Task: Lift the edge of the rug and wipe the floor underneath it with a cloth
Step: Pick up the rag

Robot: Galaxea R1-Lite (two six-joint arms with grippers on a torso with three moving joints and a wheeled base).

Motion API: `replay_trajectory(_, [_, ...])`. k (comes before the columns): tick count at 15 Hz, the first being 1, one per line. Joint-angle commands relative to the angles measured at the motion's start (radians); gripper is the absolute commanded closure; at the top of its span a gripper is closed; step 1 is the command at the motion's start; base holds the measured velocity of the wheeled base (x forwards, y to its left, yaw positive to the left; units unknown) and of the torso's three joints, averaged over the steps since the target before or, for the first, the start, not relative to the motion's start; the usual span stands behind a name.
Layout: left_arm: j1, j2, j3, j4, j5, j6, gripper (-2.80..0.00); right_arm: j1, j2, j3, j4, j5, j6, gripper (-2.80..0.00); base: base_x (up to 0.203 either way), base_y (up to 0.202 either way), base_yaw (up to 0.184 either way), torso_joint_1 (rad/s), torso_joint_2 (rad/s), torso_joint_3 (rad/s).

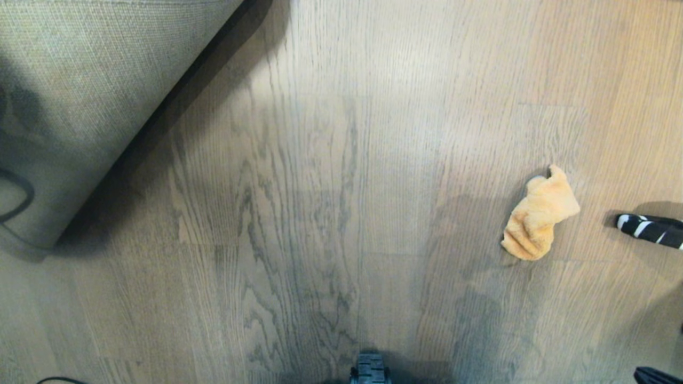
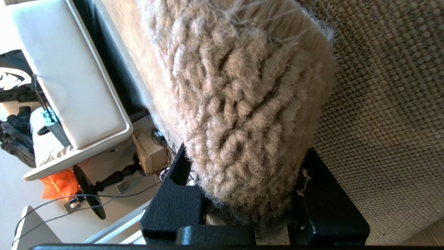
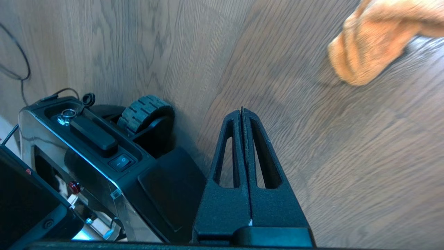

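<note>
Rug edge [image 2: 249,114] is up off the floor [image 1: 331,213], pinched between the jaws of the left gripper [image 2: 248,194]; the left wrist view shows the pile bunched between the black fingers and the woven beige backing turned outward beside it. In the head view the lifted flap fills the upper left corner, backing side showing, with a dark shadow along its border on the planks below. So the lifting step looks done, and the wiping step has not begun.

The cloth [image 1: 540,216] lies crumpled on the floor at the right, well apart from the rug and untouched. The right gripper [image 3: 242,114] hangs above the planks with its fingers pressed together and nothing between them; in its wrist view the cloth sits ahead and off to one side, away from the robot's own base [image 3: 97,163] and wheel. A black-and-white striped object [image 1: 648,229] lies just beyond the cloth at the frame edge.

Next, I judge, the right gripper must spread its fingers, come down over the cloth, close on it, then carry it across to the shadowed strip under the raised flap while the left holds the edge up.
</note>
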Motion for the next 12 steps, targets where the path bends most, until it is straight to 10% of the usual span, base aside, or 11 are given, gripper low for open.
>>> replay_trajectory(1, [0.001,0.019,0.005,-0.005,0.002,0.005,0.0,0.001,0.167,0.032,-0.096,0.009,-0.003,0.0,0.0,0.0,0.0,0.0,0.0,0.0])
replay_trajectory(12, [0.0,0.04,0.024,-0.005,0.004,0.008,0.0,0.0,0.689,0.004,-0.582,0.024,0.058,0.0,0.0,0.0,0.0,0.0,0.0,0.0])
